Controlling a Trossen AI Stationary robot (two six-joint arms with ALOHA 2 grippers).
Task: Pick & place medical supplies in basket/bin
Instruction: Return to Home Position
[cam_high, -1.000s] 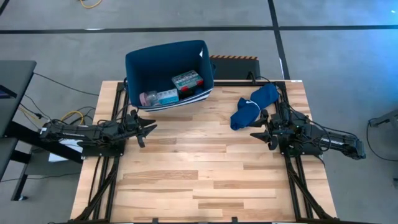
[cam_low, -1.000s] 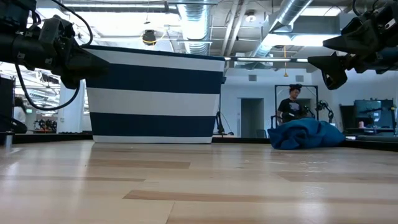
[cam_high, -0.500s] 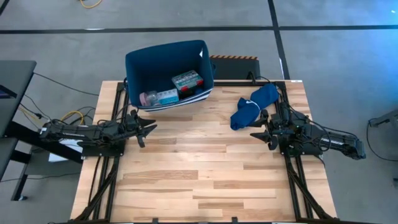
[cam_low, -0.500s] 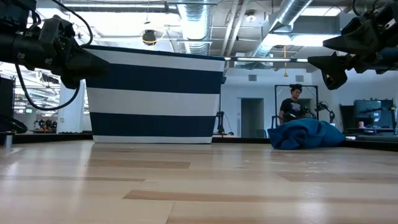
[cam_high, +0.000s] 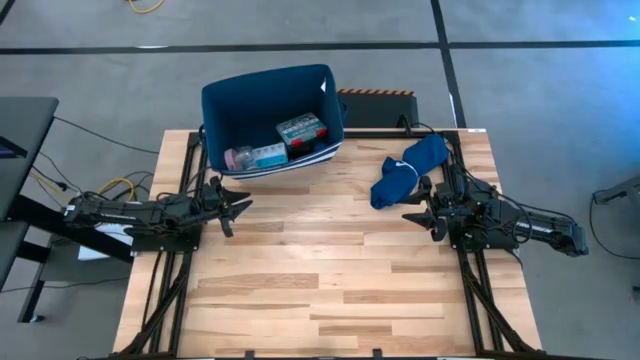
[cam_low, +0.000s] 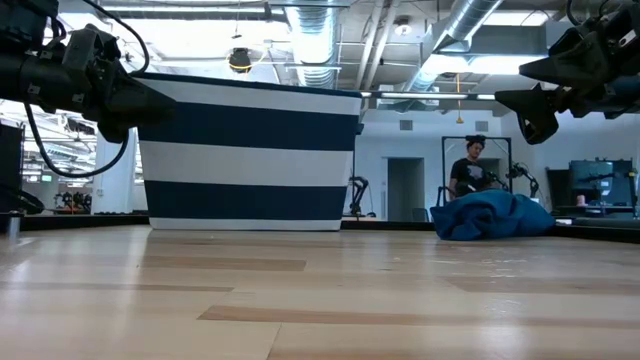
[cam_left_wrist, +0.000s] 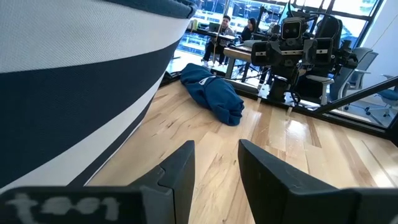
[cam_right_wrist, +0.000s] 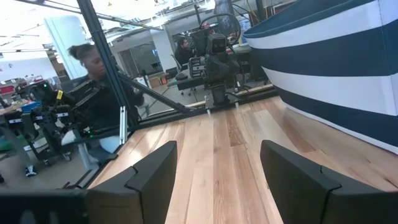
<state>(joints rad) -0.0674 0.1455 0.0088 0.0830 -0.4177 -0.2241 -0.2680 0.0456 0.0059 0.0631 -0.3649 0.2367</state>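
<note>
The navy bin (cam_high: 268, 120) stands at the table's far edge, its outer wall striped navy and white (cam_low: 250, 155). Inside it lie a teal-green first-aid box (cam_high: 302, 129), a small blue box (cam_high: 268, 154) and a pink round roll (cam_high: 238, 157); other supplies are hidden or too small to tell. My left gripper (cam_high: 240, 207) hovers open near the table's left edge, just in front of the bin (cam_left_wrist: 74, 74). My right gripper (cam_high: 412, 215) hovers open near the right edge, and its wrist view shows the bin's striped wall (cam_right_wrist: 336, 68).
A crumpled blue cloth (cam_high: 405, 168) lies on the table by the far right corner, just beyond my right gripper, seen also as a blue cloth (cam_low: 492, 216) in the low view. People show in the room beyond the table (cam_right_wrist: 99, 87).
</note>
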